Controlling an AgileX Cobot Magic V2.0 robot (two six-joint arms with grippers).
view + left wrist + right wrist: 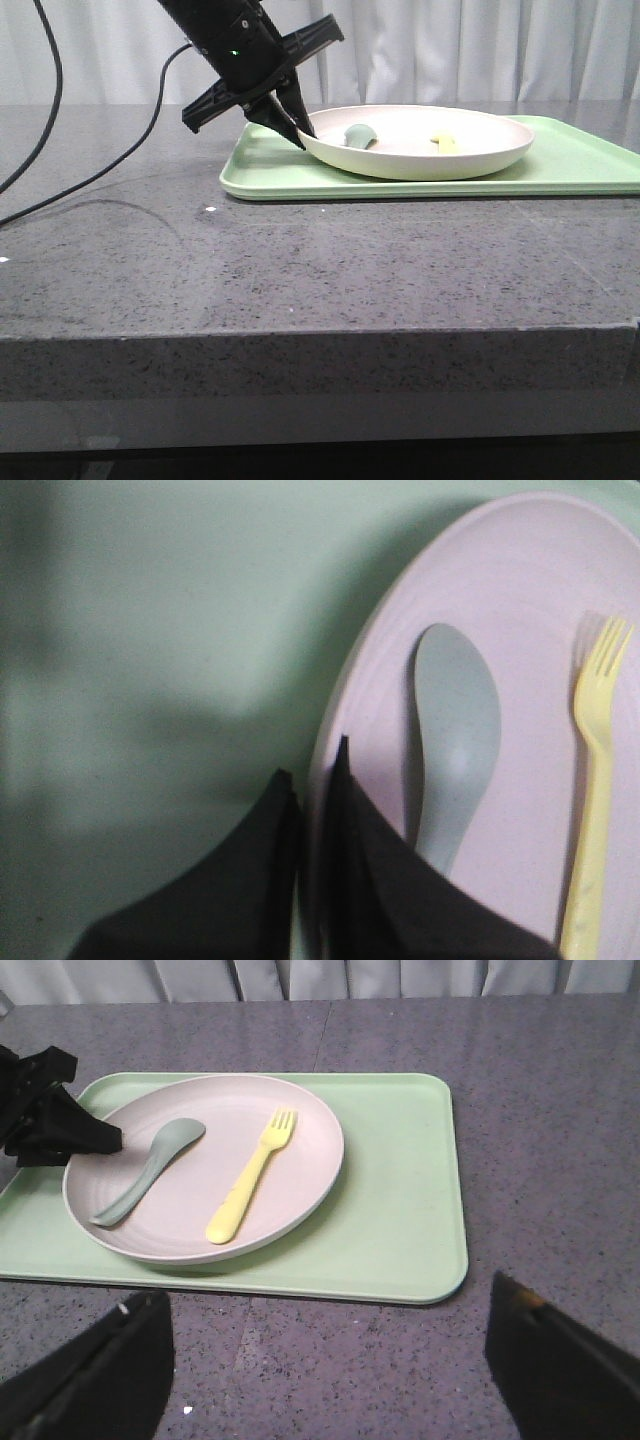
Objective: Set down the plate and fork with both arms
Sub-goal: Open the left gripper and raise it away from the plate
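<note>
Looks like the release-the-plate step: the plate [420, 142] sits on the green tray [400, 1210], its rim pinched by the left end effector [300, 130]. The fork [250, 1175] lies inside. The right end effector [320, 1370] is spread wide, well apart. Opening the left end effector further is needed next.
</note>
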